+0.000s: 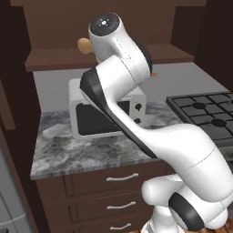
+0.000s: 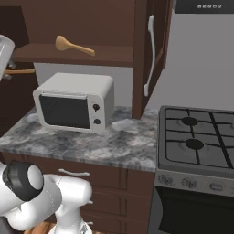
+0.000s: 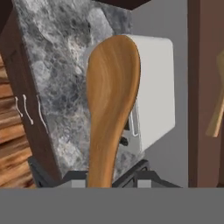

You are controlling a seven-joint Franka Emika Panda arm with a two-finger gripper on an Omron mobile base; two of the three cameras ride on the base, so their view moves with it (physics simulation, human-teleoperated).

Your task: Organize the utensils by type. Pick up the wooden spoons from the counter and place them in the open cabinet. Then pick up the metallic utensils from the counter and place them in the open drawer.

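- In my hand view the gripper (image 3: 107, 177) is clamped on the handle of a large wooden spoon (image 3: 111, 100), bowl pointing away from the fingers.
- Beyond the bowl I see the white microwave (image 3: 153, 87) sitting on the marbled counter (image 3: 52, 78).
- From the right base view, a second wooden spoon (image 2: 73, 45) lies on the open cabinet (image 2: 82, 54) shelf above the microwave.
- From the left base view the arm blocks the middle of that shelf; the tan knob (image 1: 84, 45) there is probably this spoon's bowl.

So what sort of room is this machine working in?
A kitchen, computer-rendered: a white microwave sits on a marbled stone counter, beside a black gas stovetop, with dark wooden cabinets above.
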